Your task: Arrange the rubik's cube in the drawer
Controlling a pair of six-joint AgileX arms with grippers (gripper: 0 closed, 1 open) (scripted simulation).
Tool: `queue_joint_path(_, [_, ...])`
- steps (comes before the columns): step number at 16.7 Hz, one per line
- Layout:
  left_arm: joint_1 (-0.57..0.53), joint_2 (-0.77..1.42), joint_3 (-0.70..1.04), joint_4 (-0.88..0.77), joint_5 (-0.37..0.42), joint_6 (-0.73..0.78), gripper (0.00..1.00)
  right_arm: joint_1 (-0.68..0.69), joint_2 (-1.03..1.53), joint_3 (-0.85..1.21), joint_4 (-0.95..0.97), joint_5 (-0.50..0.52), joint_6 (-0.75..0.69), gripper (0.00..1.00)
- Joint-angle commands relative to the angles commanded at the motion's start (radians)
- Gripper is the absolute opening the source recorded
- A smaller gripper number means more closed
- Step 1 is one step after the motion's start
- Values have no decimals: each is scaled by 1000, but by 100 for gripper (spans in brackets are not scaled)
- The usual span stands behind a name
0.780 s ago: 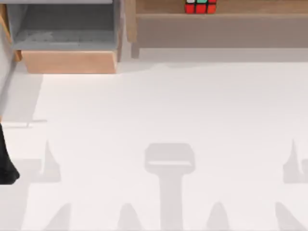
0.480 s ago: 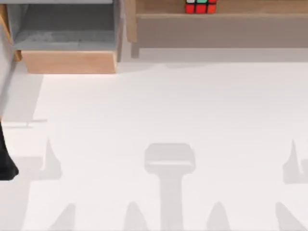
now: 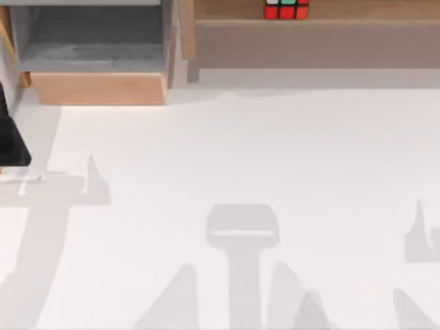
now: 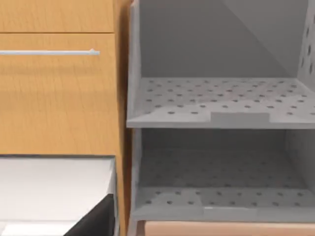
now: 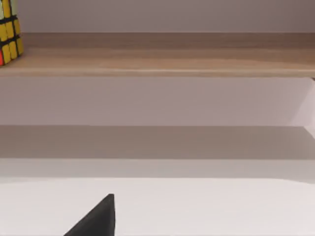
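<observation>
The rubik's cube (image 3: pixel 287 9) sits on the long brown shelf ledge (image 3: pixel 357 9) at the back, right of centre. It also shows at the ledge's end (image 5: pixel 8 34) in the right wrist view, with yellow stickers facing the camera. The drawer (image 3: pixel 96 88) stands pulled out at the back left, tan front panel toward me and grey floor bare. My left gripper (image 3: pixel 12 141) is a dark shape at the table's left edge, just in front of the drawer and far from the cube. A black tip of my right gripper (image 5: pixel 96 220) hangs over the white table, facing the ledge.
The white table (image 3: pixel 240 151) spreads in front of the furniture, crossed by arm shadows. A wooden cabinet front (image 4: pixel 54 93) with a thin metal handle and grey perforated shelves (image 4: pixel 216 101) stand close ahead of the left wrist camera.
My left arm has moved toward the back of the table, closer to the drawer, and its shadow shifted with it. The cube and drawer have not moved.
</observation>
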Motion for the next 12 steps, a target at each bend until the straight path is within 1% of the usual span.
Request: queue_joint_path(12, [-384,1090,738,353,-358,5,100,0,0,0,0,0,0,100])
